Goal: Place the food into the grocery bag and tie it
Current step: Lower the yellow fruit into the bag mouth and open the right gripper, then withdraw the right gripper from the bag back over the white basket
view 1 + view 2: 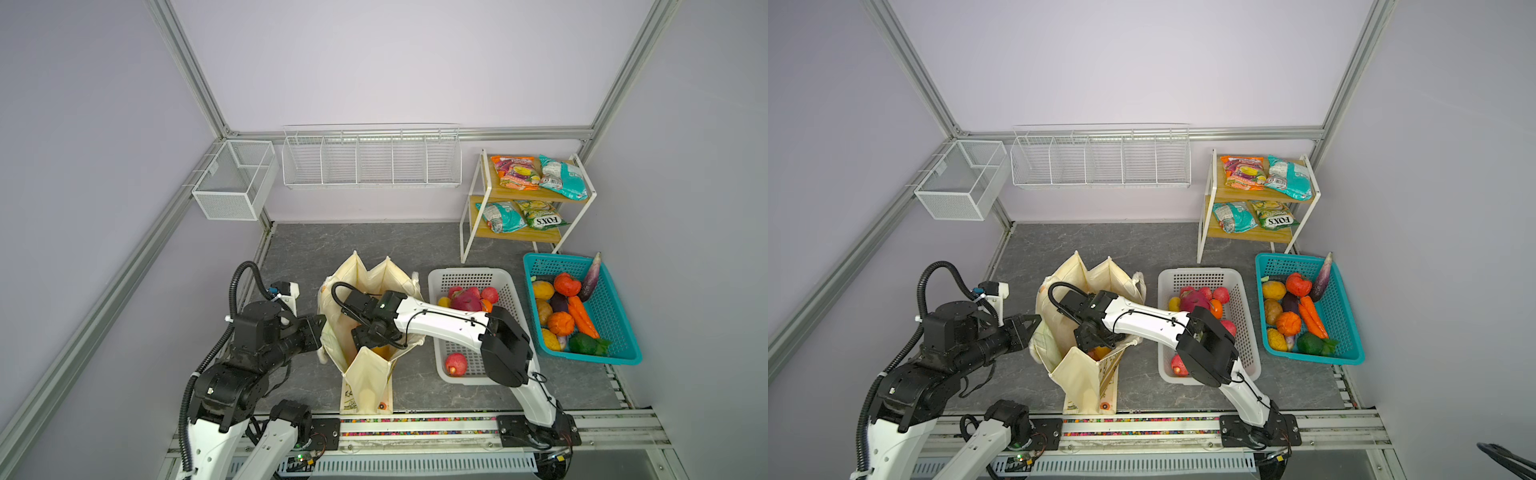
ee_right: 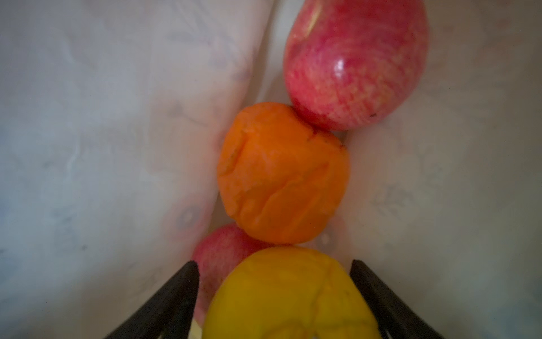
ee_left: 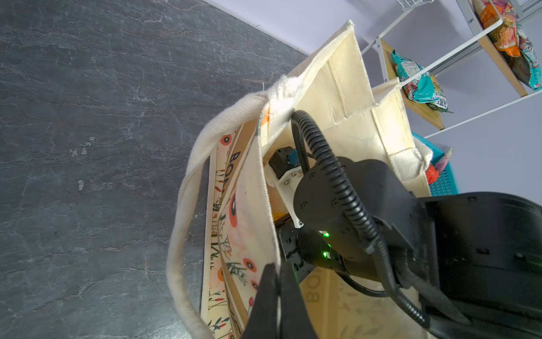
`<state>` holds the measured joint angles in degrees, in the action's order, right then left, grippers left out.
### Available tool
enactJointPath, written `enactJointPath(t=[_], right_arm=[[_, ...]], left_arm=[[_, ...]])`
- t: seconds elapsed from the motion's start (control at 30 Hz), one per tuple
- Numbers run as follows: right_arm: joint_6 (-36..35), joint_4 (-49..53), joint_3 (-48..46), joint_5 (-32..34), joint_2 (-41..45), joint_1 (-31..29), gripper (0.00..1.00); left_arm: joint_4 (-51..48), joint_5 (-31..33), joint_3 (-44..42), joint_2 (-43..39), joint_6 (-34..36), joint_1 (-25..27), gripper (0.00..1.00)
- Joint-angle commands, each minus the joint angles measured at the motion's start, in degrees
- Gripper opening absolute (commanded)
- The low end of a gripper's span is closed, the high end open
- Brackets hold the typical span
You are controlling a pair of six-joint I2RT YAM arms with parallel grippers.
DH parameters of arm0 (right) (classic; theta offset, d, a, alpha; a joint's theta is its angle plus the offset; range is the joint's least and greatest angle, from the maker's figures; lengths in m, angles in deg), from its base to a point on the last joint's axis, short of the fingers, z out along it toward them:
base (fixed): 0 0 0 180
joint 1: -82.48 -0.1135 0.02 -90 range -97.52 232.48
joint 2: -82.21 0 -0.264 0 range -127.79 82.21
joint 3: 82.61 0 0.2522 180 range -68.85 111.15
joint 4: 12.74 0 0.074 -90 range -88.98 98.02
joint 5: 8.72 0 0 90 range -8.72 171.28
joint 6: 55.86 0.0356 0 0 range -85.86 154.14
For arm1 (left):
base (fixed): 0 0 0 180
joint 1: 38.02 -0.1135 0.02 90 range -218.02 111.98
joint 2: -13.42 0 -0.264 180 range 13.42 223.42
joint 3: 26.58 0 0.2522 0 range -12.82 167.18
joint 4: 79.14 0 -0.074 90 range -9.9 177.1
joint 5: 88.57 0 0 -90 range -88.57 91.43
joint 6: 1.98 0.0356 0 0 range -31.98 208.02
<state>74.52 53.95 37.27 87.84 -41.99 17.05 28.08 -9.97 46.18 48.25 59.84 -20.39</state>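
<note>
The grocery bag [image 1: 368,386] [image 1: 1084,382] stands open mid-table, a cream floral tote. My left gripper [image 3: 278,267] [image 1: 321,330] is shut on the bag's left rim [image 3: 264,205]. My right gripper [image 2: 272,264] is down inside the bag, open, its fingers [image 2: 176,290] either side of a yellow fruit [image 2: 290,293]. Beyond that fruit, on the bag's floor, lie an orange [image 2: 281,176] and two red apples [image 2: 355,64] [image 2: 217,255]. In both top views the right fingertips are hidden by the bag wall.
A white basket [image 1: 469,275] right of the bag holds a dragon fruit [image 1: 465,300] and apples. A teal basket [image 1: 557,258] further right holds vegetables. Snack packets [image 1: 515,172] lie on a two-tier rack [image 1: 469,208]. Wire baskets [image 1: 370,160] hang on the back wall.
</note>
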Motion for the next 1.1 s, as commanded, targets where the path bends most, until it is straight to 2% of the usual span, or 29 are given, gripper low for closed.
enactJointPath(t=[0.0,0.2,0.4,0.43,0.73,0.83,0.97,1.07], right_arm=[[-0.5,3.5,0.5,2.1,0.7,0.2,0.91],[-0.4,5.3,2.8,4.0,3.4,-0.2,1.0],[-1.7,8.8,7.1,9.4,8.8,-1.1,0.93],[-2.0,9.5,8.1,10.2,9.7,-1.0,0.88],[-5.0,12.3,15.5,15.6,22.0,-2.2,0.88],[-5.7,11.2,11.5,18.0,29.0,-2.6,0.88],[-4.7,5.1,-1.5,20.5,41.8,-2.6,0.88],[-3.0,4.3,-9.1,23.7,49.5,-2.5,0.88]], left_arm=[[0.6,0.2,-0.2,-0.2,0.8,0.0,0.0],[0.8,0.1,-1.6,-0.9,0.9,0.0,0.0],[0.3,-0.6,-2.4,-0.3,1.0,0.0,0.0],[0.1,-0.5,-2.3,-0.3,1.1,0.0,0.0],[-3.1,0.8,-1.1,0.5,2.0,0.0,0.0],[-4.4,1.4,-0.7,0.7,2.8,0.0,0.0],[-4.9,1.3,-1.4,1.5,3.1,0.0,0.0],[-4.4,0.7,-2.4,1.4,3.0,0.0,0.0]])
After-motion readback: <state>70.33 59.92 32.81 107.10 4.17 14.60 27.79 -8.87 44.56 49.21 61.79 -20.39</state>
